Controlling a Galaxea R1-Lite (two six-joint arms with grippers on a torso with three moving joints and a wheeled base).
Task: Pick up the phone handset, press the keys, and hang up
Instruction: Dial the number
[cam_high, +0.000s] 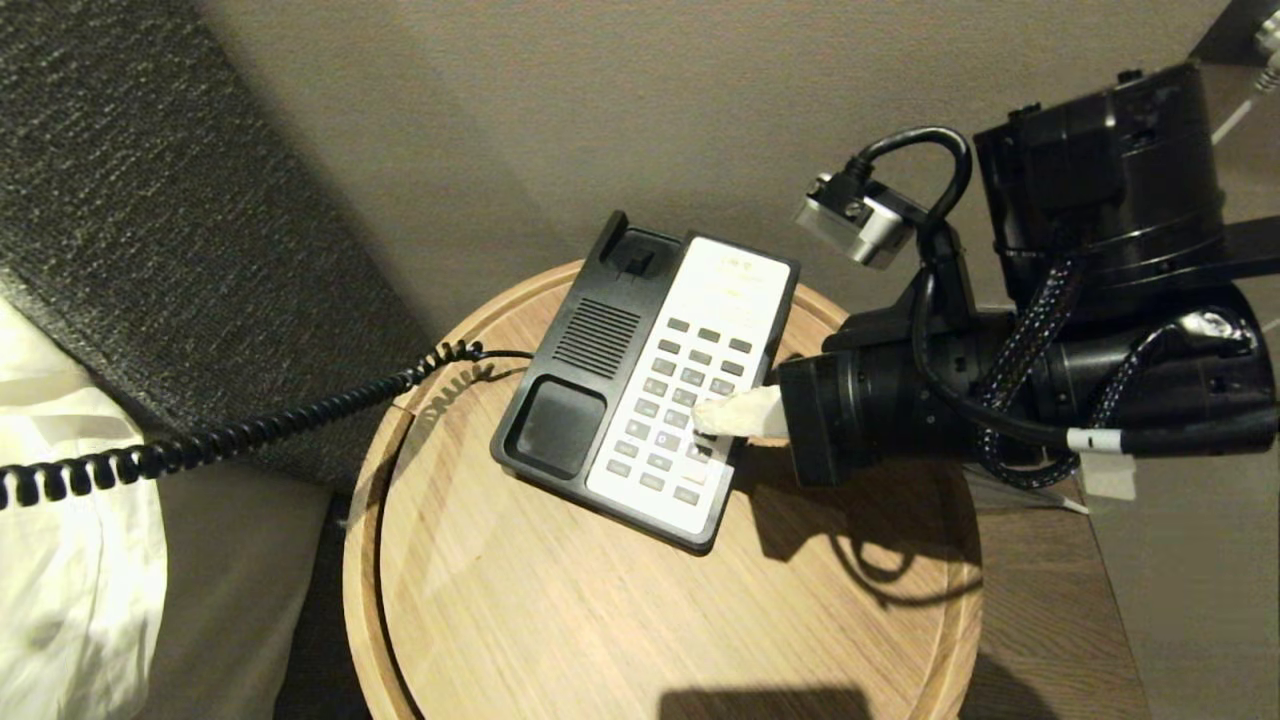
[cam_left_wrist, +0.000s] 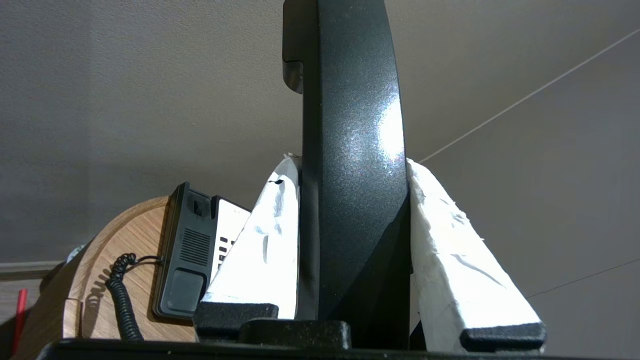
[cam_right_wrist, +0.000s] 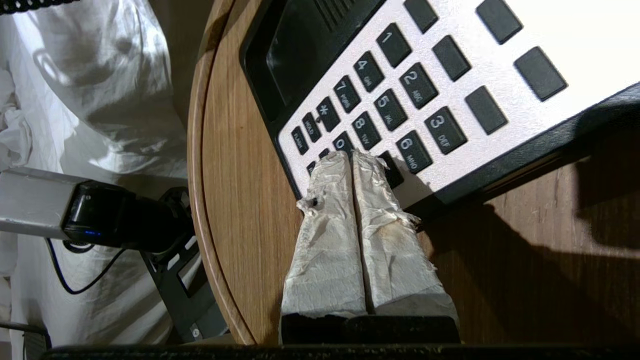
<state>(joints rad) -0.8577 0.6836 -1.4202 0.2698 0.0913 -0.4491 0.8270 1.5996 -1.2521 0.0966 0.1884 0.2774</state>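
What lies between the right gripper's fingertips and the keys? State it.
Nothing: in the right wrist view the right gripper, fingers pressed together, has its tips over the keys by 0 and 9, hiding any gap.

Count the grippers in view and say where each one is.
2. The left gripper shows only in its own wrist view, clamped on the handset. The right gripper, shut, has its tips at the keys, beside 0.
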